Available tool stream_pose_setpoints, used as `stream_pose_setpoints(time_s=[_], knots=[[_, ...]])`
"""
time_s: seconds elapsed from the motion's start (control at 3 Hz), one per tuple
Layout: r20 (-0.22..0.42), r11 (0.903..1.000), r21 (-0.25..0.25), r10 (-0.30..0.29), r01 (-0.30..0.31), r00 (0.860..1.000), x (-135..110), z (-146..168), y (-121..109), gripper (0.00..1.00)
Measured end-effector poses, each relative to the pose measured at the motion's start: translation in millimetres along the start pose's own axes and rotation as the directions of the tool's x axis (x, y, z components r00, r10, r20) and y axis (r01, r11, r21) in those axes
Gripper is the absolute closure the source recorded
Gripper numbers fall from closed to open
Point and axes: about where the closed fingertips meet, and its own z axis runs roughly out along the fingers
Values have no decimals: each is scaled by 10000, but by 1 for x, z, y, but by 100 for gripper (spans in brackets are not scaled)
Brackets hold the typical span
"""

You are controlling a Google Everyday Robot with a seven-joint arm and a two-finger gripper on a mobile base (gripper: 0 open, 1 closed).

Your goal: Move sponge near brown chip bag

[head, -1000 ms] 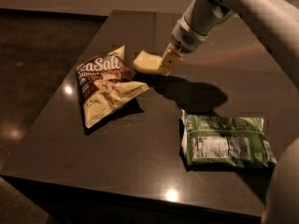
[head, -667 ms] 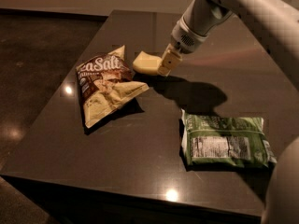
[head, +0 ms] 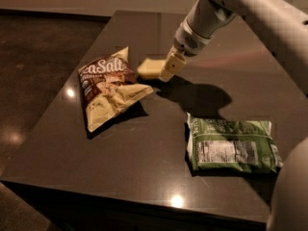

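The sponge (head: 148, 67) is a small pale yellow block on the dark table (head: 144, 158), just right of the top of the brown chip bag (head: 109, 91). The bag has white "Sea Salt" lettering and lies crumpled at the left centre. My gripper (head: 168, 70) comes down from the upper right on the white arm (head: 207, 18). Its tip is at the right end of the sponge, low over the table. The contact between the tip and the sponge is hidden.
A flat green bag with a white label (head: 233, 146) lies at the right front of the table. The arm's shadow falls between it and the sponge. The table's left edge (head: 48, 119) and front edge drop to a dark floor.
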Motion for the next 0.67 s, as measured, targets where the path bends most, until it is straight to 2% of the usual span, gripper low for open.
stream_pose_setpoints(time_s=[0.33,0.67], knots=[[-5,10000,-28,-8,8,10000,0,2,0,0],[-5,10000,-29,-8,8,10000,0,2,0,0]])
